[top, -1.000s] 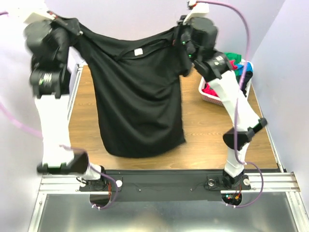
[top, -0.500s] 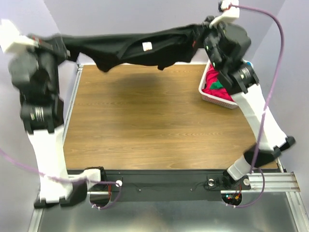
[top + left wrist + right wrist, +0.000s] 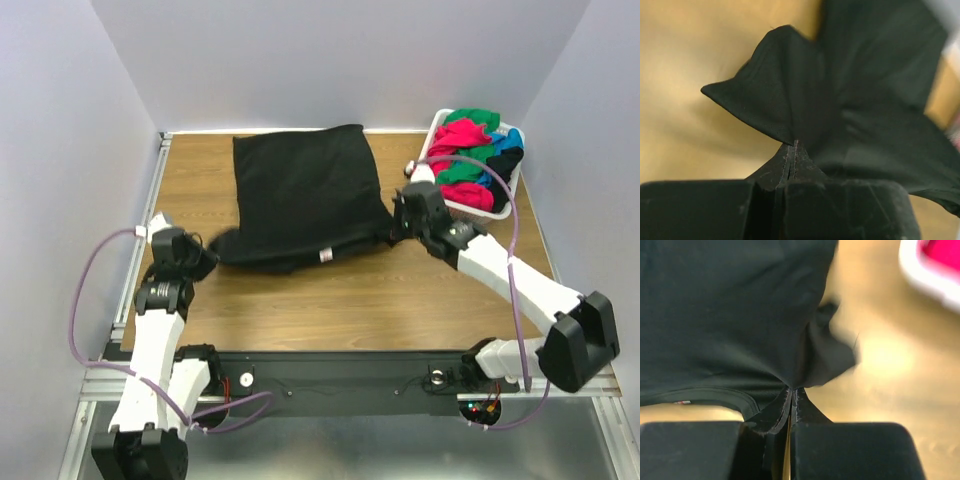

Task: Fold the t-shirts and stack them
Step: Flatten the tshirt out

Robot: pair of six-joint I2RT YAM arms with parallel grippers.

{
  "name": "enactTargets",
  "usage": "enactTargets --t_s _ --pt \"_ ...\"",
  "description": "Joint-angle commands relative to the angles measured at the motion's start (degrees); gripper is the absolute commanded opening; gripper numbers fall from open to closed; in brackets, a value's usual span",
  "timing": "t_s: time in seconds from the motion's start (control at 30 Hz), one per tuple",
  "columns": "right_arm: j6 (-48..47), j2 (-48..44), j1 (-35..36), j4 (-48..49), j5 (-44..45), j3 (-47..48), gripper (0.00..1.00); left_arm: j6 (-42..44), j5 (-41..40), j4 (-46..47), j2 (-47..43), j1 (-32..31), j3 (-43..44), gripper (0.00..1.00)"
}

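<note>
The black t-shirt (image 3: 300,195) lies spread on the wooden table (image 3: 450,300), its hem toward the far edge and its collar with the small white label (image 3: 325,256) toward me. My left gripper (image 3: 208,256) is low at the shirt's near-left shoulder and shut on that fabric (image 3: 790,100). My right gripper (image 3: 393,228) is low at the near-right shoulder and shut on the fabric there (image 3: 830,355). The collar seam shows in the right wrist view (image 3: 715,392). Pink-red, green, blue and black shirts (image 3: 470,150) lie in the basket.
A white slatted basket (image 3: 505,202) stands at the table's far right corner, just beyond my right arm. The metal rail (image 3: 150,220) runs along the table's left edge by my left arm. Bare wood lies in front of the shirt.
Both arms have swung down from high in the air, laying the black shirt flat on the table. They were holding it stretched above the far edge before.
</note>
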Motion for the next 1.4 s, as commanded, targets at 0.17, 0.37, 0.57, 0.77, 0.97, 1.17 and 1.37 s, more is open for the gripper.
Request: enactTargets --t_s 0.17,0.37,0.57,0.77,0.97,1.17,1.37 --pt "11.8 -8.8 -0.5 0.2 -8.0 -14.6 0.08 -4.2 4.2 -5.1 -3.7 -0.1 -4.7 0.08" --pt "13.7 -10.9 -0.5 -7.9 -8.5 -14.5 0.88 -5.7 2.6 -13.4 -5.5 -0.2 2.0 0.57" --pt "13.0 -15.2 -0.5 -11.1 -4.8 -10.5 1.00 -5.5 -3.3 -20.3 -10.9 -0.3 11.0 0.90" --pt "14.0 -11.7 -0.4 -10.8 -11.3 -8.2 1.00 -4.6 5.3 -11.4 -4.8 -0.2 10.3 0.90" --pt "17.7 2.4 3.8 -5.1 -13.3 -8.0 1.00 -1.8 9.7 6.0 14.7 -2.5 13.4 0.90" --pt "22.1 13.1 3.9 -2.3 -10.5 -6.1 1.00 5.0 9.0 11.6 38.3 -6.9 27.4 0.89" --pt "23.0 21.1 3.9 -1.5 -8.8 -3.7 1.00 6.9 9.3 13.8 57.9 -7.5 39.4 0.88"
